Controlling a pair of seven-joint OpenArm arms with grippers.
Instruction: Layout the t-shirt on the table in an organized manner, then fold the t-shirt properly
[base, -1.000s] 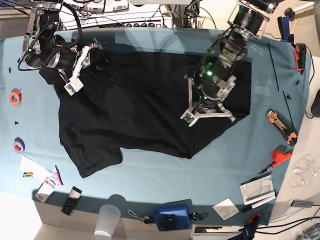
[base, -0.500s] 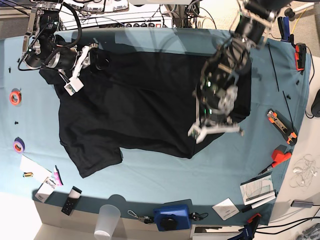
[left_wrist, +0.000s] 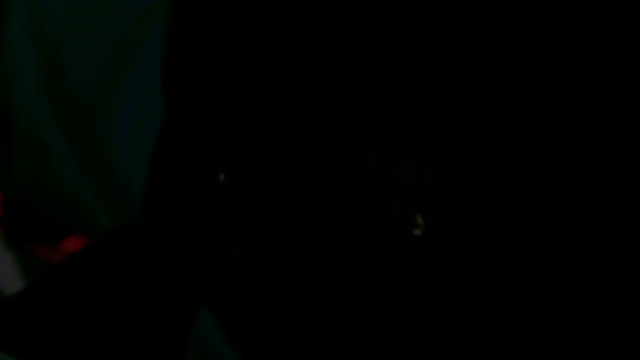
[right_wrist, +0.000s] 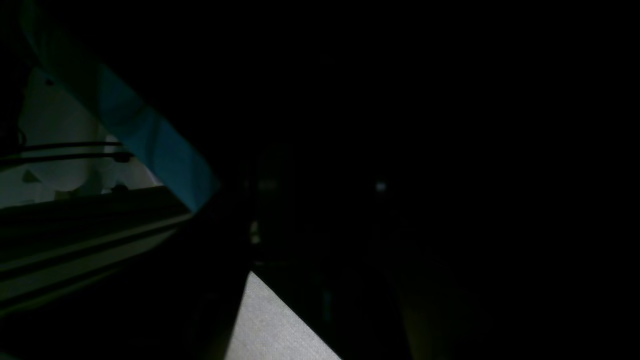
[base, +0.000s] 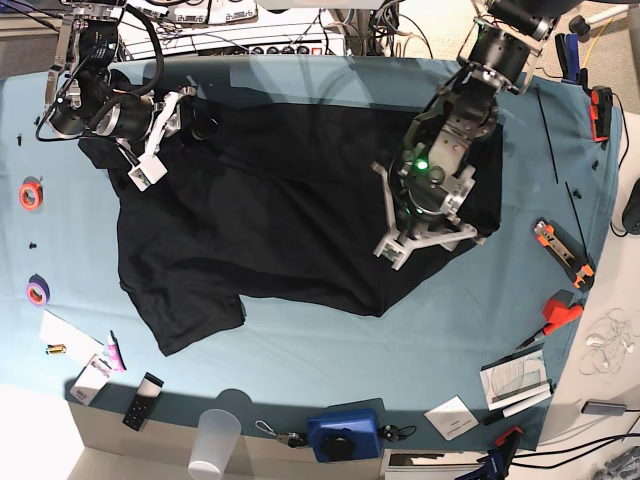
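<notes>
Teal-blue cloth covered work table (base: 300, 350) fills most of the base view, with the big black short-sleeved t-shirt (base: 260, 220) spread across its middle, a bit rumpled, one sleeve poking toward the near left. Tape rolls (base: 31, 194), tools and a clear plastic cup (base: 214, 443) sit around the edges. Left gripper (base: 425, 238) hangs over the shirt's right part, white fingers half open, nothing in them. Right gripper (base: 150, 150) hangs high at the shirt's far-left corner; can't tell if it's pinching fabric. Wrist views are basically black.
</notes>
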